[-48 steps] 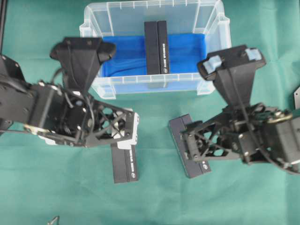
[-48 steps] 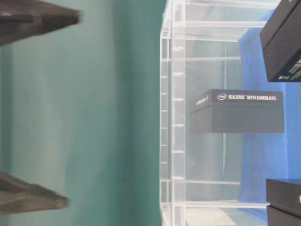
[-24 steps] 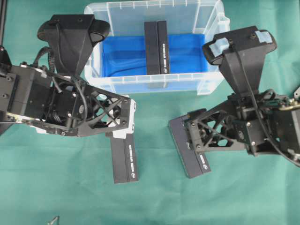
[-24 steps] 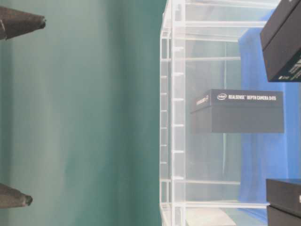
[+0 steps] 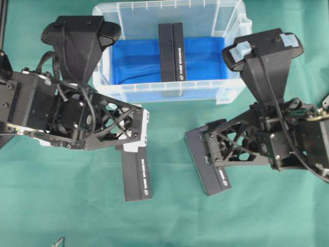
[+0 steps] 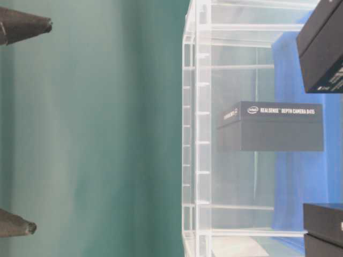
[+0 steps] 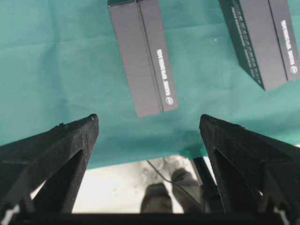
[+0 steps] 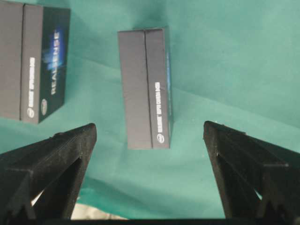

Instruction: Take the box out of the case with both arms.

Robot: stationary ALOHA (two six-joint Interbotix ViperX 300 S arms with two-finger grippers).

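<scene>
The case (image 5: 226,31) sits at the far edge of the green table (image 5: 169,221), 1 box (image 5: 170,51) upright inside. Left claw (image 7: 149,123) and right claw (image 8: 150,131) gape apart, empty, above 2 boxes (image 5: 138,177) on the cloth.

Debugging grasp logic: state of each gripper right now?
Left gripper: open, holding nothing, above the boxes on the cloth.
Right gripper: open, holding nothing, also above the cloth.

Robot lab: green-clothed test table (image 5: 169,216)
</scene>
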